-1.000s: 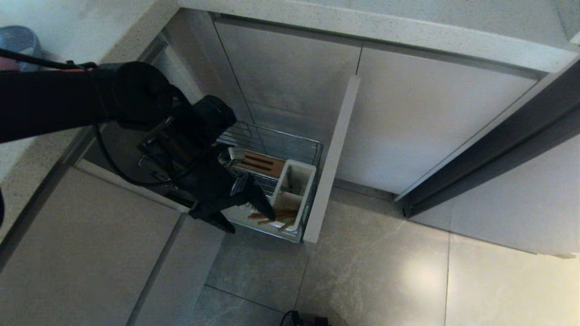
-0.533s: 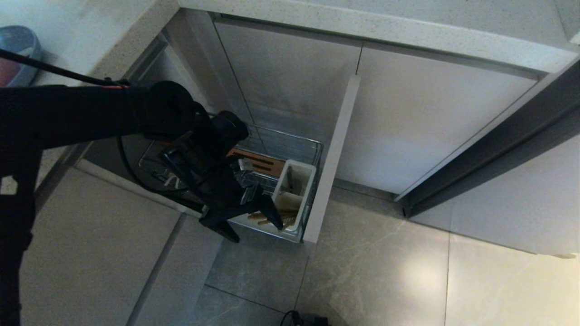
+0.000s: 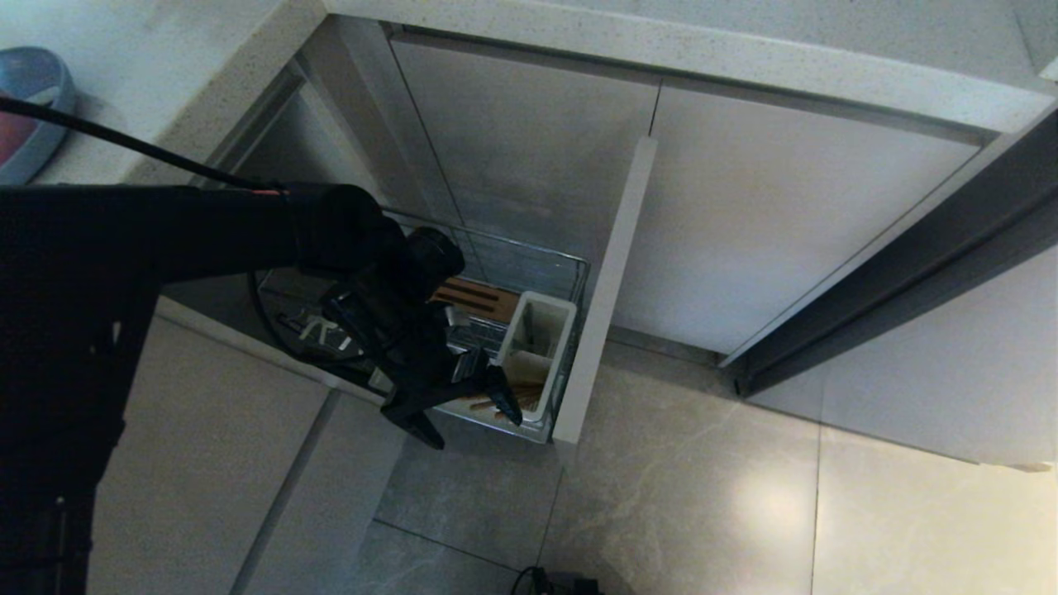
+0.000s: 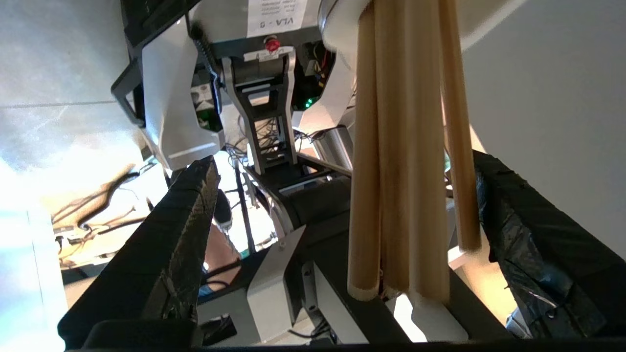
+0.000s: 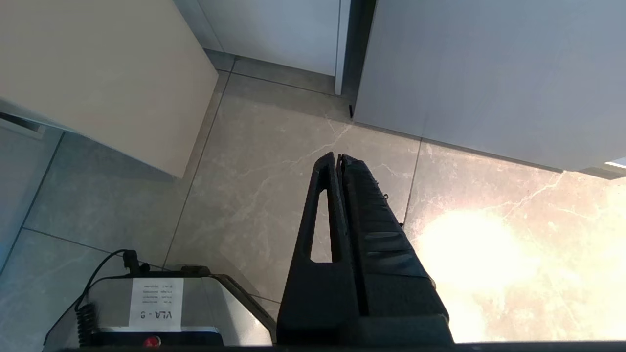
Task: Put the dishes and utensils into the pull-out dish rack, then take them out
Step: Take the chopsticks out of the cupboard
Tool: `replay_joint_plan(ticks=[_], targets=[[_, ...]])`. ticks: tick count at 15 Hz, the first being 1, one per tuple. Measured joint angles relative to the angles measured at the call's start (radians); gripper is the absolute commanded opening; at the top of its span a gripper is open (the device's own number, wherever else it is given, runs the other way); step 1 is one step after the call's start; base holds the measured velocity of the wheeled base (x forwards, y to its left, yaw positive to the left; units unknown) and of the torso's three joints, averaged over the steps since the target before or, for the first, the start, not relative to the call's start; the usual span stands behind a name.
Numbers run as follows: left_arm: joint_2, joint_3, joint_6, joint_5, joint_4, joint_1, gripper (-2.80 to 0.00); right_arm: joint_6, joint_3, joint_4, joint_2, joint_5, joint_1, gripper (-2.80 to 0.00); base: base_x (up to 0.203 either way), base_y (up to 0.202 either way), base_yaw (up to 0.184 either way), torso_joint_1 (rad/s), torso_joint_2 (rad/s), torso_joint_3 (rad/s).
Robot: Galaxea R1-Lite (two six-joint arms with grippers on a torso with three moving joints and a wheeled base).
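My left arm reaches across from the left edge of the head view and bends down over the pull-out dish rack (image 3: pixel 529 273), its left gripper (image 3: pixel 475 413) angled downward at the rack's near corner. The jaws stand wide apart, holding nothing. In the left wrist view the wooden chopsticks (image 4: pixel 406 161) hang as a bundle between the two black fingers (image 4: pixel 181 234), nearer to one finger than the other; I cannot tell whether they touch it. In the head view their tips (image 3: pixel 504 395) show beside the white utensil caddy (image 3: pixel 537 347), on the side away from the beige front panel (image 3: pixel 607 281).

The rack's chrome rim and the front panel close in tight around the gripper; open floor (image 3: pixel 661 496) lies beyond the panel.

My arm hides most of the rack's floor; only part of the slotted wooden strip (image 3: pixel 471 296) shows. The light-blue plate (image 3: pixel 33 107) with the pink bowl (image 3: pixel 10 136) in it sits on the counter (image 3: pixel 149 49), cut off by the frame edge.

My right gripper (image 5: pixel 340 161) hangs parked over the floor, fingers pressed together.
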Motion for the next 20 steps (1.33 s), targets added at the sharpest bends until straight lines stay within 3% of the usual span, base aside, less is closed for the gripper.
replay_joint_plan(ticks=[5,20], targets=[[0.017,0.000,0.004,-0.080,-0.047,0.001,0.00,0.000,0.000,0.000,0.000,0.000,0.000,-2.80,0.000,0.000,0.000,0.000,0.00,0.000],[0.013,0.000,-0.039,-0.085,-0.064,0.034,0.00,0.000,0.000,0.000,0.000,0.000,0.000,-2.80,0.000,0.000,0.000,0.000,0.00,0.000]])
